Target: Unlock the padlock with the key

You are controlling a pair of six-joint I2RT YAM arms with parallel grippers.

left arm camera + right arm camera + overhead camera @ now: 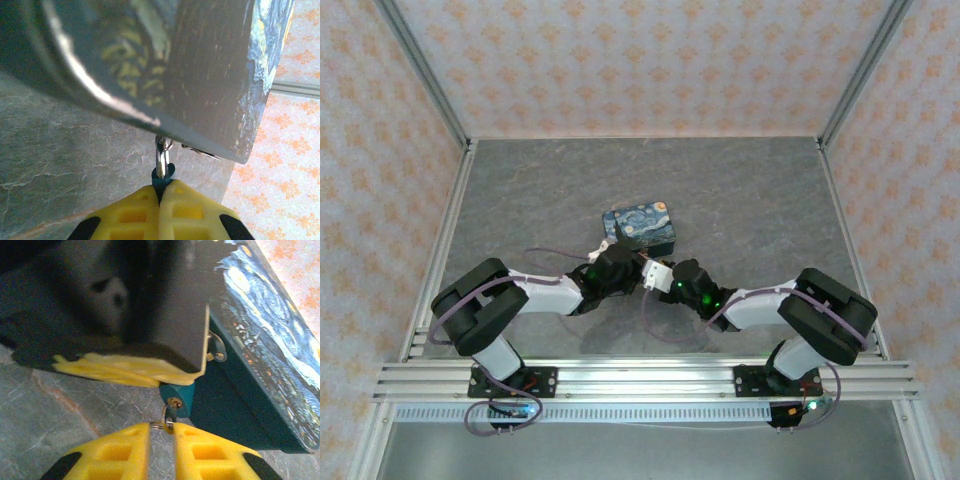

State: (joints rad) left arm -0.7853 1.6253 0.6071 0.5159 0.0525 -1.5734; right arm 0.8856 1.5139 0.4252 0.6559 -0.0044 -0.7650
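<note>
I judge the step in hand is getting hold of the key ring [166,424] under the keyhole. My left gripper [161,187] is pressed together on the teal padlock [179,395], which hangs at the starry-night box [260,355]. My right gripper [161,432] stands barely apart around the ring (bite unclear). Next I need a firm pinch, then a wrist roll. My left arm [545,290] and right arm [760,305] fold inward, with the wrists meeting before the box.

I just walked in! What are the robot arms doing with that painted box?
The left gripper is shut on the tiny teal padlock hanging from the starry-night box. The right gripper has its fingers either side of the key ring at the padlock's keyhole. The shackle looks closed through the hasp.
</note>
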